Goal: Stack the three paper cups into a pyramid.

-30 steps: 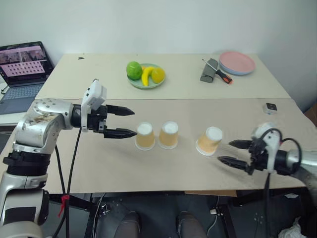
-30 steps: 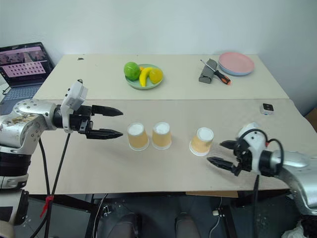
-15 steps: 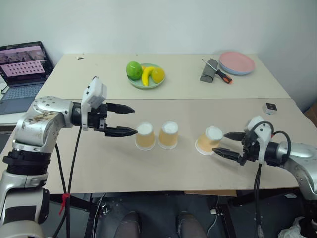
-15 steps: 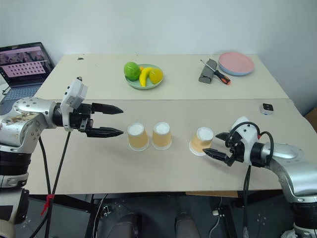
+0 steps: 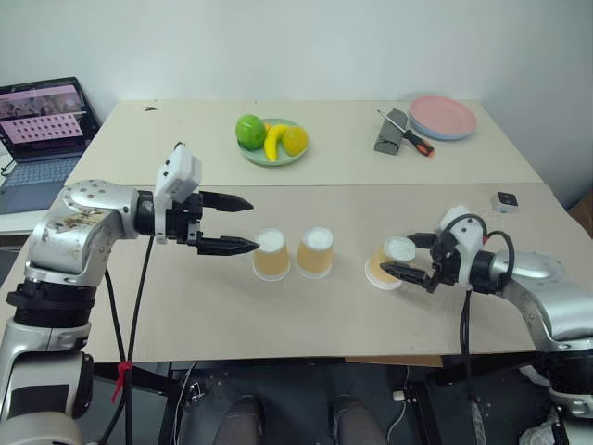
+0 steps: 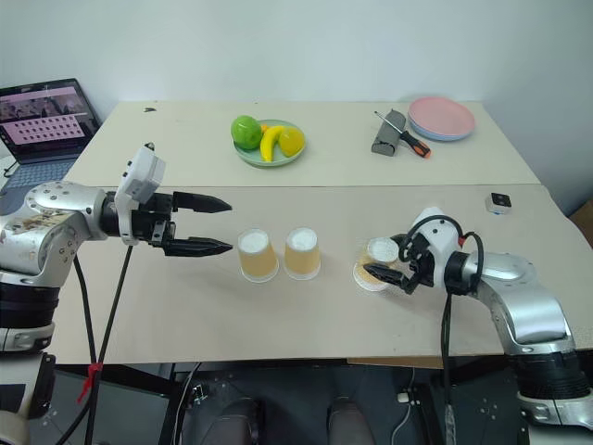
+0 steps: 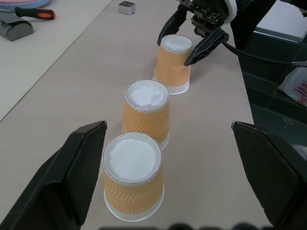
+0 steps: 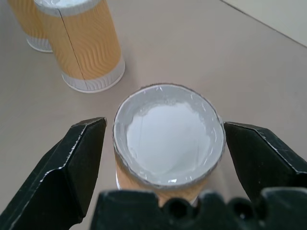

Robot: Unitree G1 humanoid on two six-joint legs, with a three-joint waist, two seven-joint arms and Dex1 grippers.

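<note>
Currently the table [image 5: 185, 306] spans the frame's middle. The left gripper [image 5: 243, 223], left of centre, has its fingers spread and holds nothing. The right gripper [image 5: 400, 256], at lower right, has its fingers apart on either side of the right-hand cup [image 5: 387, 262], without clamping it. The other two cups [image 5: 271, 254] [image 5: 315, 251] stand inverted, side by side, at centre.

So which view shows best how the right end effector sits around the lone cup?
The right wrist view: the lone cup sits upside down between the open fingers, gaps either side. The left wrist view shows the right end effector straddling it from afar; the eye views partly hide it.
</note>
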